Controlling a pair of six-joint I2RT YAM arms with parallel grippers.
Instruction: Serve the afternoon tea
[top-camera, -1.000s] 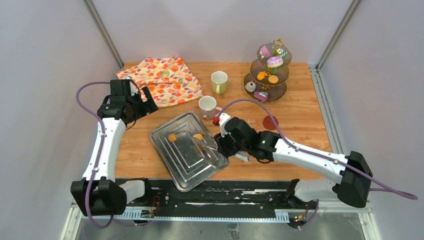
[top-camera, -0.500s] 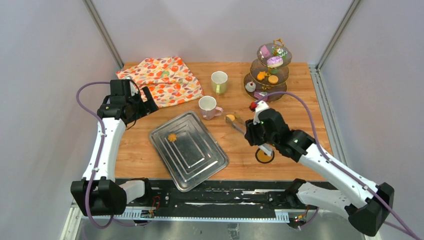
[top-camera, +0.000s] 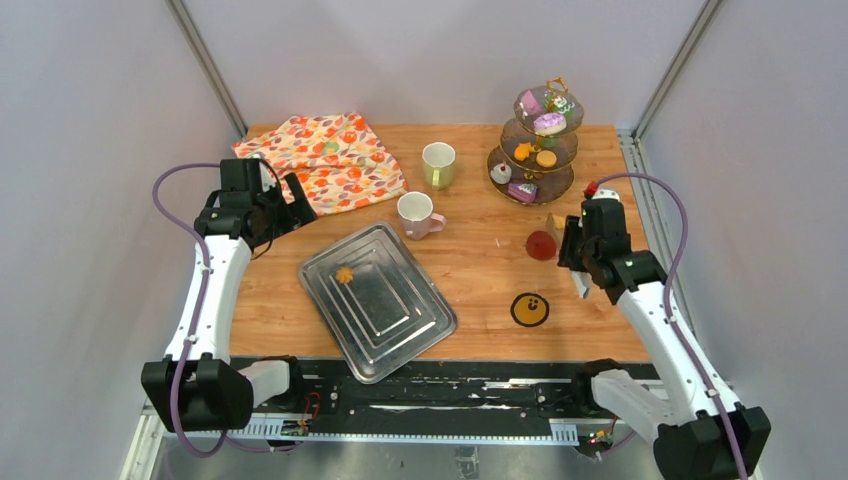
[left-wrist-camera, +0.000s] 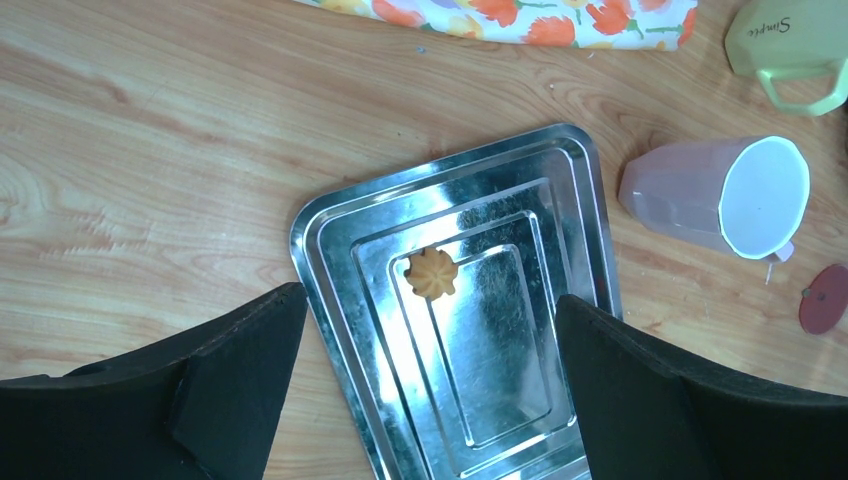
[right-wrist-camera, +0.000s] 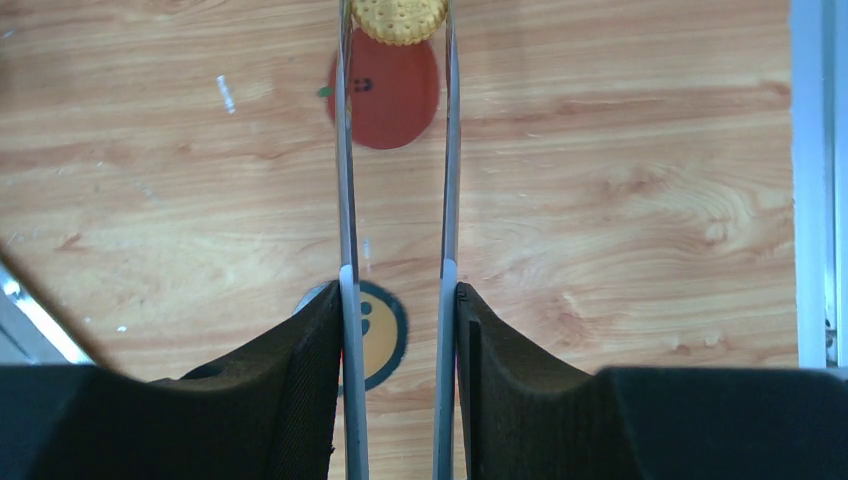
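Top external view: a wooden bench (top-camera: 480, 270) carries everything. A floral cloth (top-camera: 325, 160) lies folded at its far left corner. A metal tray (top-camera: 395, 315) sits askew by the near edge, left of the middle. A three-tier stand (top-camera: 545, 178) rises at the far right corner, with pastries (top-camera: 549, 123) on every tier: purple, pink and green ones on top, orange ones in the middle, small cakes at the bottom.

A green mug (top-camera: 438, 163) stands upright near the far edge, about midway along it. A pink mug (top-camera: 415, 213) stands upright nearer, just beyond the tray's far right corner.

The left gripper (left-wrist-camera: 430, 300) hangs near the tray's far left corner, fingers wide apart, holding nothing. The right gripper (right-wrist-camera: 397, 300), near the right edge, is clamped on the tongs (right-wrist-camera: 345, 200), pressing both arms between its fingers.

A red disc (top-camera: 541, 245) lies flat right of the middle; a yellow disc (top-camera: 530, 309) with a dark rim lies nearer the near edge.

One cookie (left-wrist-camera: 432, 273) rests in the tray's inner panel, towards its far left corner. A second cookie (right-wrist-camera: 398, 18) is pinched at the tong tips, over the red disc's far rim; whether it touches the disc cannot be told.
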